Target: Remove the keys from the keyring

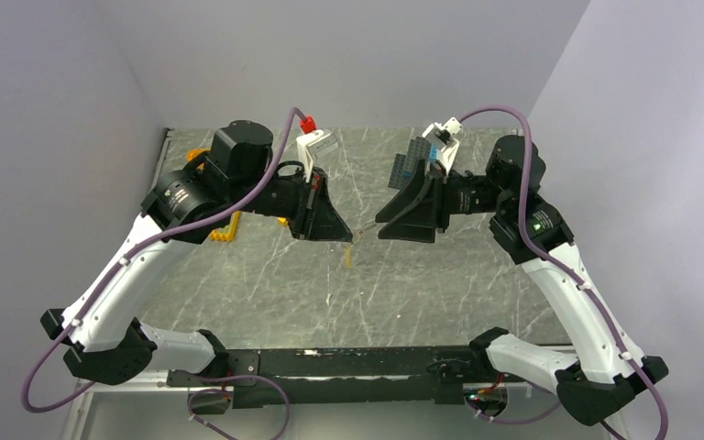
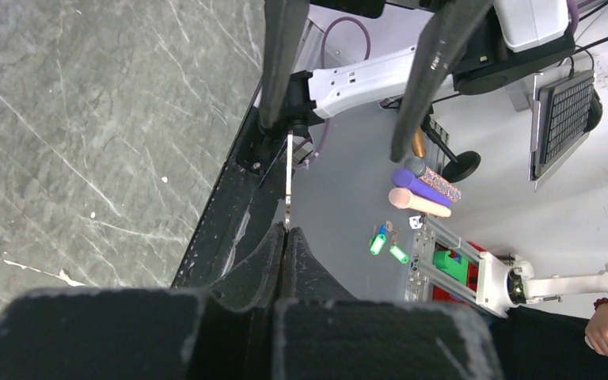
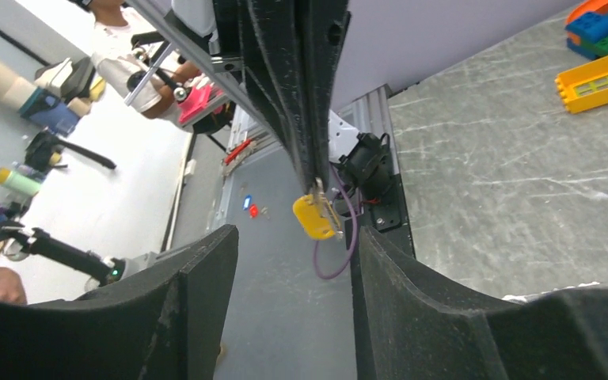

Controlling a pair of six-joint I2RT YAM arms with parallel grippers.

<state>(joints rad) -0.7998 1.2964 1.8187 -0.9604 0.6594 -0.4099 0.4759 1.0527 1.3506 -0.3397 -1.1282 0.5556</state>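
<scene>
Hands of two robot arms meet tip to tip above the middle of a grey marbled table (image 1: pixel 266 293), seen from overhead. The left hand (image 1: pixel 350 236) reaches in from the left with its two dark fingers pressed flat together. They pinch a key (image 2: pixel 287 178), a thin grey metal strip seen edge-on from the left wrist. The strip's long axis runs straight out from the fingertips, in line with the fingers, toward the right hand (image 2: pixel 336 138). One finger of the right hand sits right at the strip's far end; whether it touches cannot be told. The keyring's yellow tag (image 3: pixel 313 219), a small flat oblong with rounded ends, hangs just below the left fingertips, with a bit of grey metal against its upper edge. From the right wrist its broad face shows, its long axis slanting down and to the right. From overhead it is a tiny yellow sliver (image 1: pixel 347 258) under the gap between the two hands, its length running toward the near edge of the table; whether it clears the table cannot be told. The right hand is wide open and grips nothing, one finger on each side of the tag with clear space between. An orange-yellow brick (image 3: pixel 599 81) lies on the table well away from the hands.
</scene>
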